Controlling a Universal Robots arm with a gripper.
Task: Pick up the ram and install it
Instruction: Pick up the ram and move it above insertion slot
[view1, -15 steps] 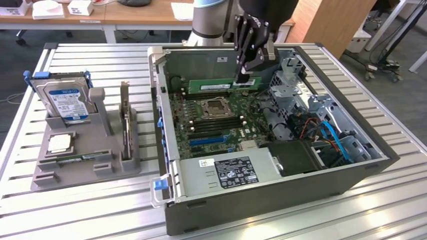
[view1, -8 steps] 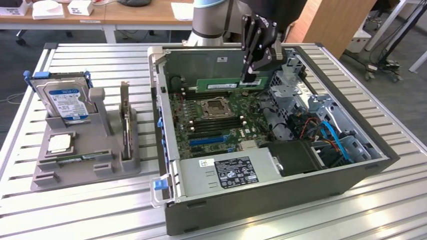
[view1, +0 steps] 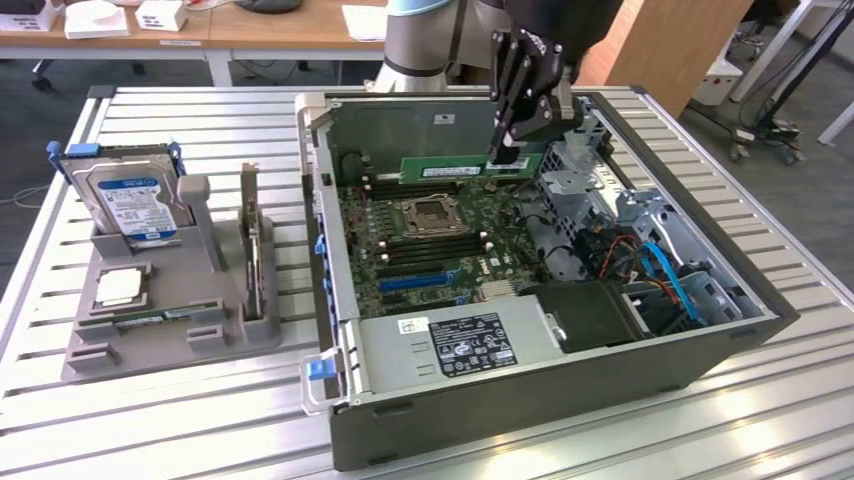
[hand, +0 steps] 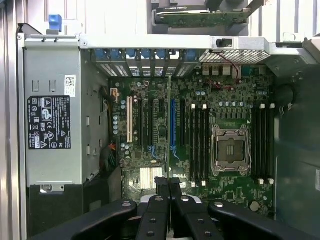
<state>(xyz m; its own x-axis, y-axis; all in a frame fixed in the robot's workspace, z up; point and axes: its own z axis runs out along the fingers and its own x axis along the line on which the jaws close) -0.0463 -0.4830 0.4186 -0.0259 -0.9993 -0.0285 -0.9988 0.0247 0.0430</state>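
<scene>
Slatted metal tabletop (view1: 160, 420), open computer case (view1: 534, 400) — the ram is picked up and carried in, but not seated.

The jaws are closed almost fully, pinching the ram (view1: 461, 170) by its upper edge near the end toward the exterior view's right. The green stick hangs level over the motherboard (view1: 400, 262), on the near side of the processor socket (view1: 434, 213) and still high above the board. In the wrist view it runs edge-on as a thin line out from between the jaws. So the pick-up looks done. Lowering it to a slot and pressing it home is what's left — it is still well above the slots rather than in one. On the exterior view's left, the grey holder (view1: 174, 320) has a hard drive (view1: 127, 200) and a dark card (view1: 250, 235) standing in it.
</scene>
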